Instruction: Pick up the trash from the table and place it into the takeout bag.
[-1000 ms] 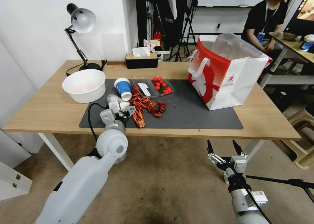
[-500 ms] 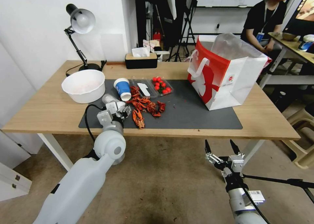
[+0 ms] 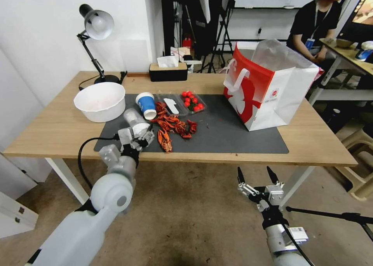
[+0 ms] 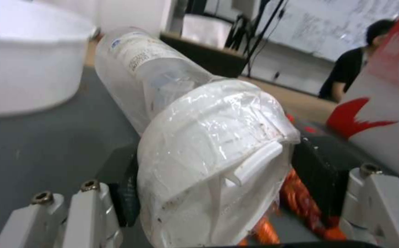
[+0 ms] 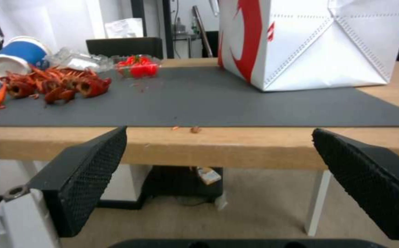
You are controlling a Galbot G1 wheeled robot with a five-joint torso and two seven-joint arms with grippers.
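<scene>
The right gripper hangs below and in front of the table edge, off the near right side; its two black fingers are spread wide and hold nothing. The left gripper is over the near left part of the grey mat, its fingers closed on one clear plastic cup with a white lid; the cup lies tilted, lid end toward the wrist, body pointing away toward the bowl. The wrist view shows the lid pressed between the two black pads, with a clear film over it. Just right of the gripper, one pile of red crayfish shells lies on the mat; the separate pieces cannot be counted. Behind the pile, one blue-and-white paper cup lies tipped on its side. Beside it are two clear trays: one tray with a white item inside, and one tray of red tomatoes, about ten by sight. One white bowl stands at the mat's far left corner, partly on the wood. One red-and-white bag stands upright on the right of the mat, well apart from the held cup, mouth open with a clear liner rising out of it. At the far edge stand one black desk lamp and one tissue box.
</scene>
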